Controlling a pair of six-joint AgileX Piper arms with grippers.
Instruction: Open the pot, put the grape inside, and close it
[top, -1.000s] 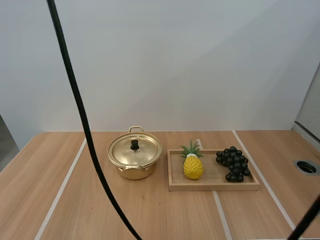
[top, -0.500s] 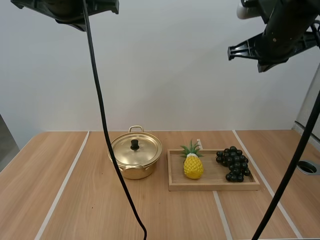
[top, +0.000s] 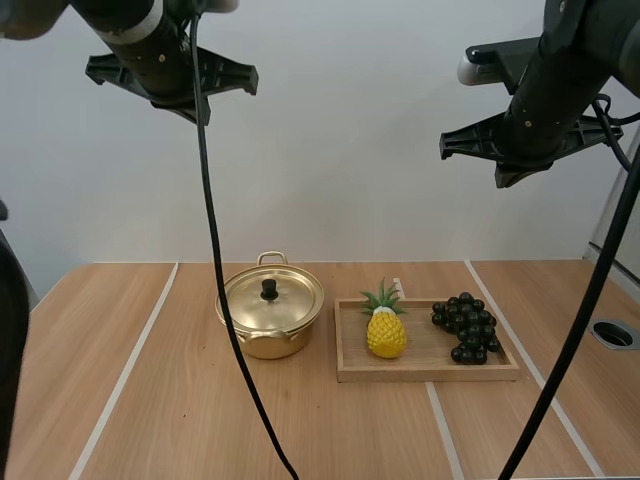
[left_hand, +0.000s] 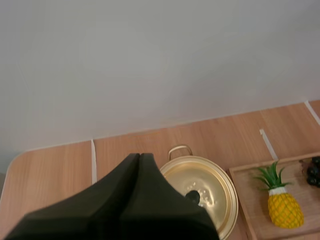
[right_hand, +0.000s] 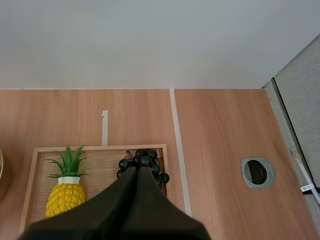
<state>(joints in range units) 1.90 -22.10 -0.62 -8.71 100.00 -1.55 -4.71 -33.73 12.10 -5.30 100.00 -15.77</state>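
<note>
Here, the pot (top: 270, 318) is seen standing on the counter (top: 140, 400) just beside the wooden tray (top: 430, 374), with its lid (top: 272, 297) seated on it. Inside the tray, the bunch of grapes (top: 465, 326) is laid at the end away from the pot, and a pineapple (top: 385, 332) is lying on its side at the end nearer the pot. The left tool (left_hand: 139, 156) is held with its fingers pressed together as one dark wedge, gripping nothing, above the pot beside the tray. The right tool (right_hand: 138, 169) is likewise closed on nothing and appears to be lined up over the tray's grape end, well clear of it.
</note>
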